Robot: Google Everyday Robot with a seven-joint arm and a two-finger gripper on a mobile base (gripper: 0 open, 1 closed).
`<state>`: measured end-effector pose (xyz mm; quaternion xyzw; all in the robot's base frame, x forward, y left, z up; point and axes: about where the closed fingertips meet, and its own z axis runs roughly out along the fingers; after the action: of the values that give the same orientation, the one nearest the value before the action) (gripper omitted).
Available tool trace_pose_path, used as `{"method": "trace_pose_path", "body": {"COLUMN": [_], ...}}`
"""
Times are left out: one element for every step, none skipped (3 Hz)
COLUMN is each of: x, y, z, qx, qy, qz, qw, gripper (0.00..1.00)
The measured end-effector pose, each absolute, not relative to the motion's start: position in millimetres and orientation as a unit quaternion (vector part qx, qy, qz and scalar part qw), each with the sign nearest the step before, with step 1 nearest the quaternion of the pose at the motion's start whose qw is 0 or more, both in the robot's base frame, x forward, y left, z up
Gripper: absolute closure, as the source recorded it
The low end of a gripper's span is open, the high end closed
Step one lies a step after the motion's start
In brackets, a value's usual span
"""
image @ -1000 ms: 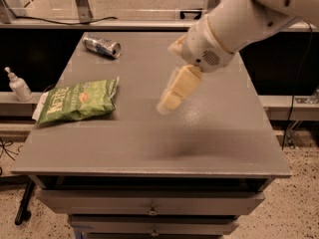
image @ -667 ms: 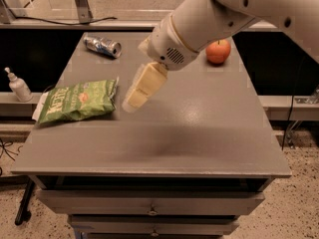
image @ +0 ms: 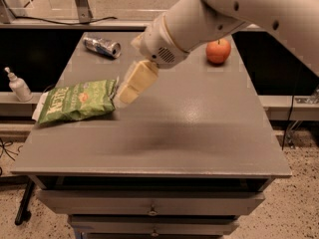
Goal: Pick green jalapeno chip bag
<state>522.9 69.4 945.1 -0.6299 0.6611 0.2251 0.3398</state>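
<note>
The green jalapeno chip bag lies flat at the left side of the grey table, with white lettering and a white edge overhanging the table's left rim. My gripper hangs from the large white arm and is held well above the table, just right of the bag's right end, its cream-coloured fingers pointing down and to the left. It holds nothing that I can see.
A crushed silver can lies at the back left of the table. A red apple sits at the back right. A white pump bottle stands on a ledge left of the table. Drawers run under the front edge.
The arm has swung left across the table, from the middle to the bag's right end. The apple, first hidden behind the arm, now shows.
</note>
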Motion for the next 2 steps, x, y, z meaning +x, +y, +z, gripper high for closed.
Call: {"method": "trace_pose_path", "body": {"x": [551,573], "y": [106,144], "z": [942,929], "qx": [-0.639,-0.650], "qy": [0.637,0.619], "qz": [0.242,0.261], "qw": [0.358,0.355], "gripper": [0.00,0.00]}}
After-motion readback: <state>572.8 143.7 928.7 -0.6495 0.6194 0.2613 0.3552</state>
